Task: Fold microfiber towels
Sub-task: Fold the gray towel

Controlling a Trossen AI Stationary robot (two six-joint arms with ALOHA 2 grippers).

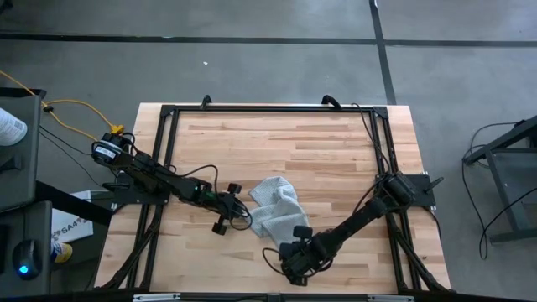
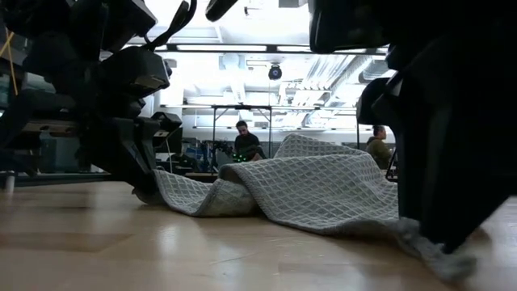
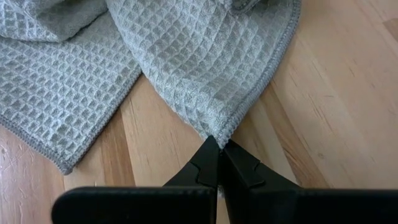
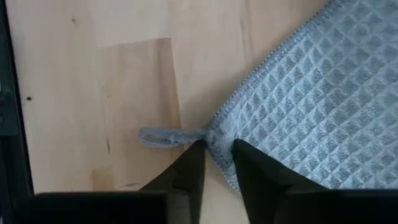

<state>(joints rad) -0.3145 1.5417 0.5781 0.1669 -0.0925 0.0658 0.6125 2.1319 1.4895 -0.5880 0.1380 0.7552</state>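
Surface: pale wooden tabletop (image 1: 277, 138) of butcher-block strips, edged by a black frame (image 1: 268, 108); grey floor around it.
Background: in the low view, a bright workshop with ceiling lights; two people sit far behind the table, one (image 2: 245, 139) near the middle, one (image 2: 376, 145) to the right.
Towel: one light grey waffle-textured microfiber towel (image 1: 277, 208), rumpled and partly doubled over itself, lying on the front-centre part of the tabletop between the two grippers; in the low view it rises in a hump above the wood.
Towel detail: stitched hem along the edges; a small hanging loop (image 4: 163, 137) sticks out at one corner and lies flat on the wood.
Left gripper: (image 1: 225, 207) at the towel's left side, low over the table; fingers clenched on a corner of the towel (image 3: 214, 134).
Right gripper: (image 1: 295, 252) at the towel's front edge, low over the table; fingers pinching the hem at the corner beside the loop (image 4: 217, 146).
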